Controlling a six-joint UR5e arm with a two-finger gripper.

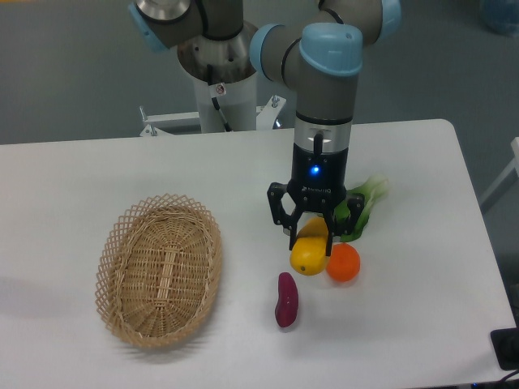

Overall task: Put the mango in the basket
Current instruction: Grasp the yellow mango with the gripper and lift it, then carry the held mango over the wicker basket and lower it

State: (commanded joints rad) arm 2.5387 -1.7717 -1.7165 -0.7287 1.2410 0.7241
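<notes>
The gripper [310, 237] stands over the mango [308, 254], fingers straddling its upper end, whether clamped or loose cannot be told; the fruit's long axis runs twelve-to-six, the basket [160, 270] lying toward nine o'clock.

A: How is the arm posed?
B: The UR5e arm [328, 89] rises from its base at the far table edge, bends at the blue-capped joints, and points its wrist down at a slant over the table.

A: And the gripper [310, 240]?
B: It hangs tilted below the wrist, a blue indicator light lit on its black body. The two black fingers [292, 228] point downward, set apart, one on either side of the mango [309, 254].

A: Are the fingers pressing on it?
B: They are at its upper end; firm contact cannot be told from this view.
</notes>
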